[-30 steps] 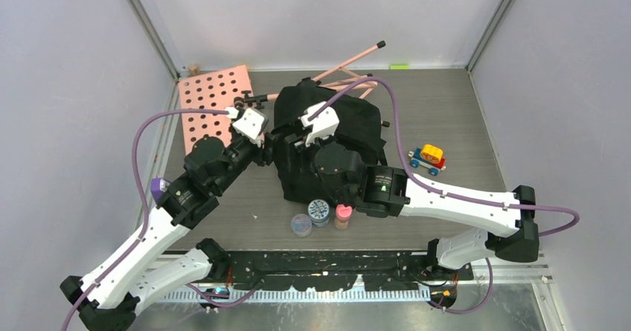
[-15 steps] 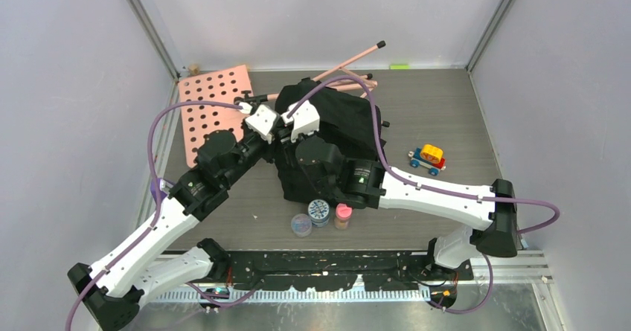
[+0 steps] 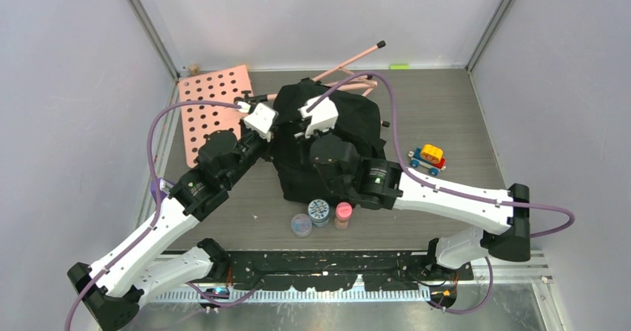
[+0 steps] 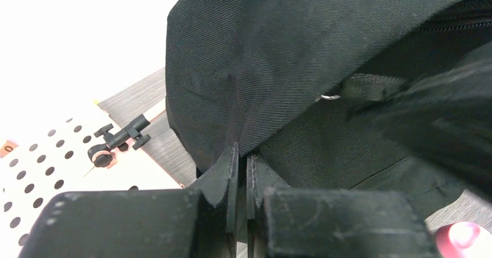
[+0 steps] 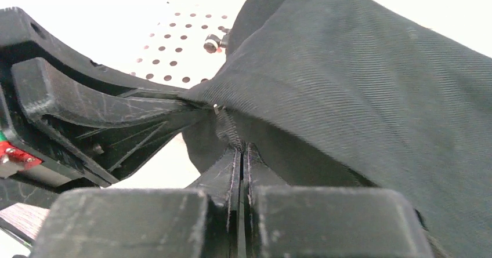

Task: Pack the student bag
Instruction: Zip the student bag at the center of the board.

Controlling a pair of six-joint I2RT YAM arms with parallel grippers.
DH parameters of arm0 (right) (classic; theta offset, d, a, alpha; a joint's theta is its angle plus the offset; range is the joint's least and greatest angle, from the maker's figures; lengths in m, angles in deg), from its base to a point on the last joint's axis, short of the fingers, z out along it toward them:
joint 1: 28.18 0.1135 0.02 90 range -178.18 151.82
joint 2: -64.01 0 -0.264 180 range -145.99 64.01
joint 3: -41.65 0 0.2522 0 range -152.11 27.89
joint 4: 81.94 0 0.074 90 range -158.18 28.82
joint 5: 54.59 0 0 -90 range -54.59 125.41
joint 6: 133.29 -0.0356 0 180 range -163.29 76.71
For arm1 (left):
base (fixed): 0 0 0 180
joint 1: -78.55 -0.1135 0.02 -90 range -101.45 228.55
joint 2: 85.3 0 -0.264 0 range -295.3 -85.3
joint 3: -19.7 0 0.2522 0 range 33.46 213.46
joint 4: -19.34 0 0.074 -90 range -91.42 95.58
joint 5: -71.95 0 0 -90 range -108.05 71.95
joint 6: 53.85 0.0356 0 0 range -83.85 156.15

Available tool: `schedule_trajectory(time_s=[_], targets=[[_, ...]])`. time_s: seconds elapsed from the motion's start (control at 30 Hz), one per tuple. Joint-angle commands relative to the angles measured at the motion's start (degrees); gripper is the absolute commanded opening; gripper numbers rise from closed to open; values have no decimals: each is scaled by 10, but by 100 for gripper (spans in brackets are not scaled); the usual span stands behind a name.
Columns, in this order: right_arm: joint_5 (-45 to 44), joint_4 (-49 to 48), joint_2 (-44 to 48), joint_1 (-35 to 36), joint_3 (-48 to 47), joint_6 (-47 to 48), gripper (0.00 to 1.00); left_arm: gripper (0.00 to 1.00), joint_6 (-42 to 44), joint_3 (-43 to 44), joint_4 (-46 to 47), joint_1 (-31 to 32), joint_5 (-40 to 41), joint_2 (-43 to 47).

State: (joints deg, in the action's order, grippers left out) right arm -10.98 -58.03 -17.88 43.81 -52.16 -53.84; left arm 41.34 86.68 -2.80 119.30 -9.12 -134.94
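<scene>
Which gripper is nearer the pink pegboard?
Left. The left gripper is shut on the student bag fabric at the edge facing the pink pegboard; the right gripper pinches the bag's pull tab just beyond it, farther from the board.

Black student bag (image 3: 356, 123), pink hole-dotted board (image 3: 210, 100)

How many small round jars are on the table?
3, by the student bag, on its near side: blue-lidded jar left, patterned-lidded jar middle, pink-lidded jar right. More could hide under the arms.
</scene>
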Motion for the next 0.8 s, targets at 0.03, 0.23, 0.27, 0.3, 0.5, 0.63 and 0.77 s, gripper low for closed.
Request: schedule_trajectory(time_s=[0.03, 0.23, 0.27, 0.3, 0.5, 0.63, 0.77], targets=[[-49, 7, 63, -1, 19, -32, 0, 0, 8, 31, 13, -8, 61, 3], [-68, 23, 86, -2, 39, -32, 0, 0, 12, 39, 10, -11, 71, 2], [-76, 31, 87, -2, 41, -34, 0, 0, 12, 41, 9, -13, 79, 0], [-78, 45, 88, -2, 41, -36, 0, 0, 12, 46, 4, -15, 82, -3], [-94, 75, 124, -2, 67, -77, 0, 0, 5, 73, -29, -33, 108, -16], [-92, 71, 157, -2, 78, -95, 0, 0, -10, 77, -27, -51, 115, -18], [-83, 66, 181, -2, 75, -99, 0, 0, -23, 85, -34, -68, 115, -29]])
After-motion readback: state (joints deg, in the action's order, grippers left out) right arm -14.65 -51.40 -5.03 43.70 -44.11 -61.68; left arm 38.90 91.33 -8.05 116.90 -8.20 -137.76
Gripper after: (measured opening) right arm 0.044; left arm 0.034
